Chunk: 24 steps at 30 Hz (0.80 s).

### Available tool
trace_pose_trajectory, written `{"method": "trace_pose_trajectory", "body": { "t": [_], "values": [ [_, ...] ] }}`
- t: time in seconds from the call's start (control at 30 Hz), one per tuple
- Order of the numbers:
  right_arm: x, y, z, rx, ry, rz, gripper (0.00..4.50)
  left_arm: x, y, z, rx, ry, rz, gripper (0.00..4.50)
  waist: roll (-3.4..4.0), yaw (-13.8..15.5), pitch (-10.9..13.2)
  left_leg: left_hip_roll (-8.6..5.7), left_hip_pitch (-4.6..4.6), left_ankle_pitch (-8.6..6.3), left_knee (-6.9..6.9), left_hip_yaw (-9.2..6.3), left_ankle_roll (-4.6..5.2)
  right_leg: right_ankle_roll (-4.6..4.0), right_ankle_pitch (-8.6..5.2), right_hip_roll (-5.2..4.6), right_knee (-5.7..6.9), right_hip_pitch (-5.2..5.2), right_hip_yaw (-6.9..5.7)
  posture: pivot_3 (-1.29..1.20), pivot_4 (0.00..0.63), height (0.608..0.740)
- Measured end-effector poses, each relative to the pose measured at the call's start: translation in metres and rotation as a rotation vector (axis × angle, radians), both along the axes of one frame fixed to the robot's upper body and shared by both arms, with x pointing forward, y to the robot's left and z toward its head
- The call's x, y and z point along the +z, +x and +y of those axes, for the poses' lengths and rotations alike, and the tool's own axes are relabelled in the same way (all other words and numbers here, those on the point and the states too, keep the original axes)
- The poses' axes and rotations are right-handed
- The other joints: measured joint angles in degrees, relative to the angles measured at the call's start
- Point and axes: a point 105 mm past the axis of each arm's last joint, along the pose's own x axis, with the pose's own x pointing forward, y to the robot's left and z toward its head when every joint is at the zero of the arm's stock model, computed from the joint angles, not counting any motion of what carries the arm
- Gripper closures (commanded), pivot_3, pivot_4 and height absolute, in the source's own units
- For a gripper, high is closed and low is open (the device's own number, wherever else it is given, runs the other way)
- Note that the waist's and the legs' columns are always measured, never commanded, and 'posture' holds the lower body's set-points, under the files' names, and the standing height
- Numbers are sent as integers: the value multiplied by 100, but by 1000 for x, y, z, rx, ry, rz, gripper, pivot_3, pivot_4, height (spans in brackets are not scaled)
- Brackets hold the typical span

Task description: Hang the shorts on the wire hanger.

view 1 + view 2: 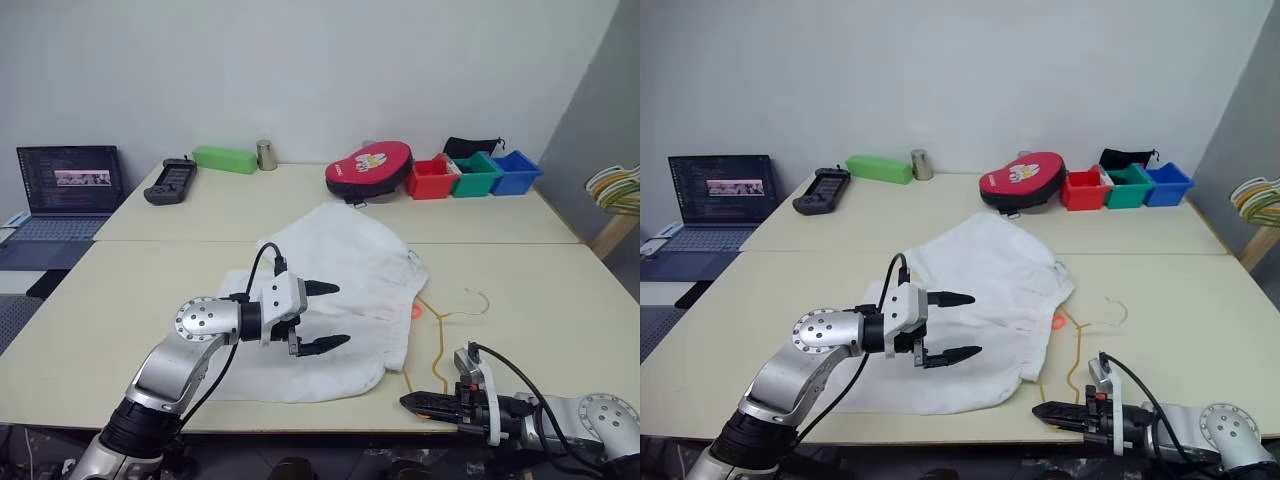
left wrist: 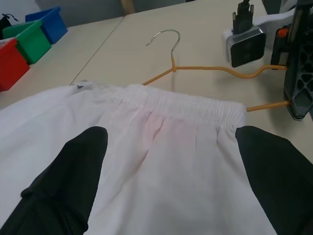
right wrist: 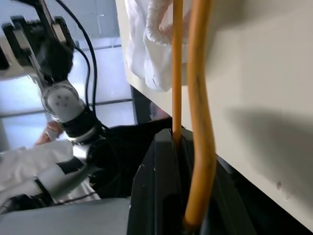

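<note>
Right tool (image 1: pixel 412 402), at the beige counter's (image 1: pixel 150 290) near edge, is clamped on the thin yellow-gold wire hanger (image 1: pixel 440 345), half-buried under the white thin-fabric shorts (image 1: pixel 345 290). Left tool (image 1: pixel 330 316) hovers wide above them. Tugging the wire could drag the shorts off the edge.

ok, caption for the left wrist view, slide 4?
Open left pincer over the shorts, hanger lying past the waistband.

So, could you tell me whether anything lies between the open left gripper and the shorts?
Nothing visible does. The left gripper hovers open directly over the shorts; the wire hanger lies beyond the waistband, clamped by the shut right gripper.
</note>
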Motion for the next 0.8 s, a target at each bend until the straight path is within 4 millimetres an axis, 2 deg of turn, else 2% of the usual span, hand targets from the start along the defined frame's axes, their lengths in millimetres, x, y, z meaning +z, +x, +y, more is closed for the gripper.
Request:
{"method": "trace_pose_trajectory", "body": {
  "t": [0.2, 0.37, 0.5, 0.63, 0.8],
  "values": [
    [-6, -3, -5, 91, -120, -102, 4500, 0, 1, 0, 0, 1, -1, 29, -8, -94, 13, -1, 2, 0, 1, 7, 0, 3, 2, -4, -1, -2, 7, 250, 0, 740],
    [-8, 1, -5, 94, -105, -104, 4500, 0, 1, 0, -9, 3, -5, 29, -37, -153, 42, 1, 2, 0, 1, 12, -1, -5, 15, 4, 0, -7, 7, 252, 0, 740],
    [-11, 6, -6, 60, -67, -61, 4500, 0, 1, -1, -12, 2, -6, 29, -47, -220, 54, 4, 3, 1, 1, 12, 0, -8, 18, 6, 3, -8, 7, 262, 0, 740],
    [-11, 18, -7, -6, 28, 54, 4500, 0, 1, -1, -13, 3, -7, 29, -57, -283, 72, 12, 4, 3, 1, 20, 3, -19, 40, 8, 4, -16, 20, 264, 0, 740],
    [-9, 32, -7, -49, 90, 132, 4500, 0, 0, -1, -18, 5, -11, 29, -45, -380, 100, 10, 10, 19, 0, 35, 30, -30, 60, 52, 5, -26, 93, 271, 0, 740]
  ]
}}
